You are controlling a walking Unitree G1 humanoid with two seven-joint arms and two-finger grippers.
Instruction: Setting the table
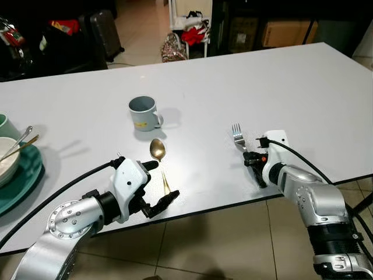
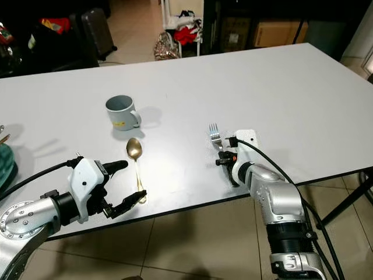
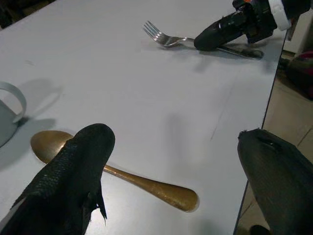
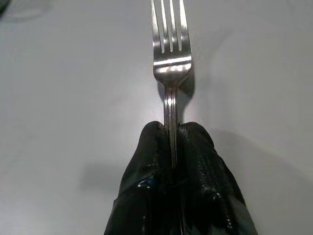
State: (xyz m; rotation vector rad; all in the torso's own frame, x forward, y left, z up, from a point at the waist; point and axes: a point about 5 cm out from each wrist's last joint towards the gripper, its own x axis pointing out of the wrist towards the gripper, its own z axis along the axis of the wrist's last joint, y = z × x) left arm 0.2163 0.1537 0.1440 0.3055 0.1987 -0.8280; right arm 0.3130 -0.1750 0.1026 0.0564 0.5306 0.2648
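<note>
- On the white table (image 1: 245, 76) we note a grey mug (image 1: 143, 112) near the middle, with teal dishes (image 1: 23, 175) at its left edge.
- Our left gripper (image 1: 162, 184) sits at the near edge, fingers spread wide and holding nothing, straddling the handle of the gold spoon (image 1: 158, 150), which lies flat just before the mug.
- Our right gripper (image 4: 173, 142) is pinched tight on the handle of the silver fork (image 1: 237, 136), whose tines point away from us.

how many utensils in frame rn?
4, maybe more hidden. Fork in the right gripper on the table; gold spoon by the open left gripper; two handles sticking out of the bowl at far left.
</note>
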